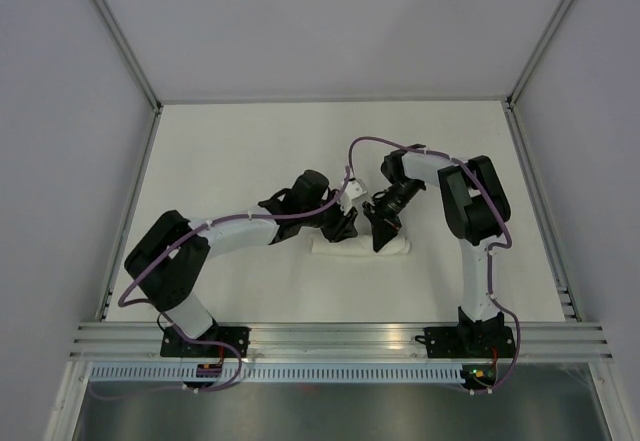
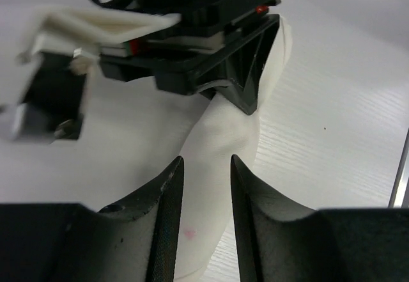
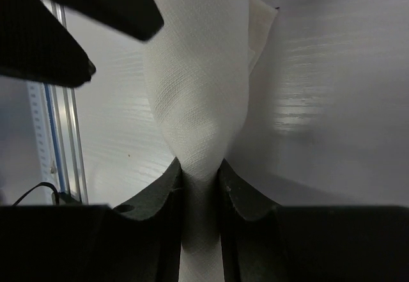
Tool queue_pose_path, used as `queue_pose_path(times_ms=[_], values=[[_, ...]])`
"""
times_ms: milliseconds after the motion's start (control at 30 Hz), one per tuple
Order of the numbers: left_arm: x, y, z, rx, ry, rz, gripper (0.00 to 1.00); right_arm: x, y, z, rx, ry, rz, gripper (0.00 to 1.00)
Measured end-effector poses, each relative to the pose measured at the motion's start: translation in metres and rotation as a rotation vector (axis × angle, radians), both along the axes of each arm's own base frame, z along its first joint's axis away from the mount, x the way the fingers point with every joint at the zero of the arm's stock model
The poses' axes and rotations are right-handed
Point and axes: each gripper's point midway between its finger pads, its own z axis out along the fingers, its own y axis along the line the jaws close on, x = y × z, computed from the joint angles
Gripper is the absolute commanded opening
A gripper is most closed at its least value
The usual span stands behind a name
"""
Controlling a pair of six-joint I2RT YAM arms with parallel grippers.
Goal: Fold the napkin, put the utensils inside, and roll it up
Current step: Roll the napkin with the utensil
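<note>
Inspection of the roll, mid-table. The napkin lies as a short, thick roll on the table, just ahead of my two bases, with both of my wrists brought in over it from either side.

My right gripper is clamped on the cloth. The roll narrows to a tight waist where it enters the jaws, so the pinch is firm. I judge this grip serves to anchor one end so the roll cannot spring loose.

My left gripper hovers above the roll with its jaws partly open. The cloth lies below them, not in the gap between them, so this gripper holds nothing.

The utensils are not visible, and I cannot confirm they are inside. Rolling appears nearly complete.
</note>
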Motion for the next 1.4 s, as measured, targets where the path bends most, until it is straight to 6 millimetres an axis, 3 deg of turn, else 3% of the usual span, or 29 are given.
queue_pose_path(times_ms=[167,600,1400], values=[[-0.011,-0.019,-0.012,0.088,-0.056,-0.076,0.41,-0.006,-0.002,0.000,-0.020,0.085,-0.007,0.21],[-0.019,-0.016,-0.044,0.245,-0.038,-0.147,0.41,-0.011,-0.007,-0.001,-0.056,0.216,-0.029,0.22],[-0.033,-0.026,-0.048,0.259,0.063,-0.231,0.41,-0.009,-0.012,-0.001,-0.085,0.294,-0.043,0.21]])
